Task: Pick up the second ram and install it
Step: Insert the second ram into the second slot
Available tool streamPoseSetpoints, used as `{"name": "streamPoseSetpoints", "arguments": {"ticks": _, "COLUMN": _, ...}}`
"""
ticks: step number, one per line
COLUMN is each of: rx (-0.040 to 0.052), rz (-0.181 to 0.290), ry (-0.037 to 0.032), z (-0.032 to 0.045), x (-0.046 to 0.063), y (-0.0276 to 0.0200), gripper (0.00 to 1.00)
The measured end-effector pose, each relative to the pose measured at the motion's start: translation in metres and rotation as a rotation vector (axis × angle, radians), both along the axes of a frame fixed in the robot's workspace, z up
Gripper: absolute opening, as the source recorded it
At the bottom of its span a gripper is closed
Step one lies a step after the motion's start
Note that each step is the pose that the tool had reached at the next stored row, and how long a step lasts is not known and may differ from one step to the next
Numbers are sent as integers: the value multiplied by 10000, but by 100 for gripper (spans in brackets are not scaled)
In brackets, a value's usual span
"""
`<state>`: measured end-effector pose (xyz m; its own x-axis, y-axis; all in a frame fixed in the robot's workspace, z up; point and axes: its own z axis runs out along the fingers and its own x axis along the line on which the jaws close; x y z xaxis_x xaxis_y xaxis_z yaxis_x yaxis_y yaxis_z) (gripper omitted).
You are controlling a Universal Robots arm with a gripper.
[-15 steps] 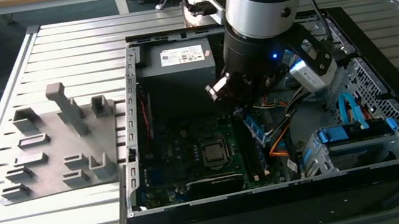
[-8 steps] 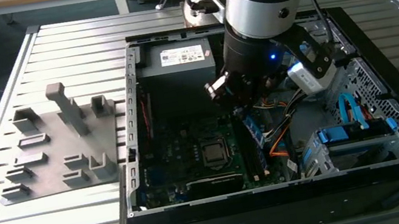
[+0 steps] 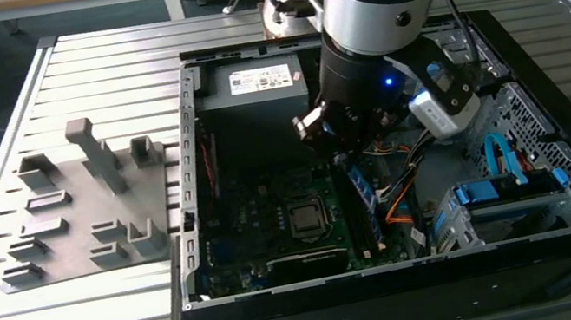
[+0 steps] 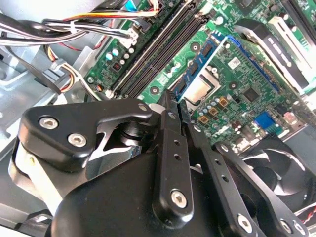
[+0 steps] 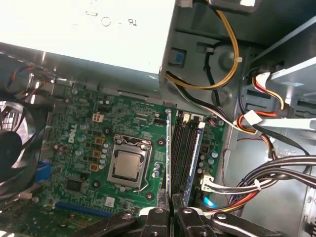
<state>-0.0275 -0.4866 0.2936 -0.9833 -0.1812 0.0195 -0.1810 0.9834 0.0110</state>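
**Ram Held Tight Over the Green Board**

The second ram is seen as one thin edge in the first wrist view. In the second wrist view its blue-green side with small black chips is shown. It is held by the gripper, and the two black fingers are pressed onto it, one on each side.

The ram is lined up the long way with the black memory slots. It is placed just beside them, on the side of the square chip socket. Whether a slot is touched by it cannot be told. Another blue stick is seen standing in the slot farthest from the socket.

All of these are set on the green board. A black fan is found at one end of it, and bunches of wires are seen past the slots.

In the exterior view the gripper is seen low inside the open computer case, near a silver box. A grey tray is laid well apart on the table, at the exterior view's left.
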Motion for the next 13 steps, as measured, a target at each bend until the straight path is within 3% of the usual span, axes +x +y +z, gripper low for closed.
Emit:
{"name": "streamPoseSetpoints", "arguments": {"ticks": 8, "rx": -37, "rz": -533, "ry": 1, "z": 0, "x": 0, "y": 0, "gripper": 14}}
{"name": "streamPoseSetpoints", "arguments": {"ticks": 13, "rx": -39, "rz": -634, "ry": 1, "z": -1, "x": 0, "y": 0, "gripper": 14}}
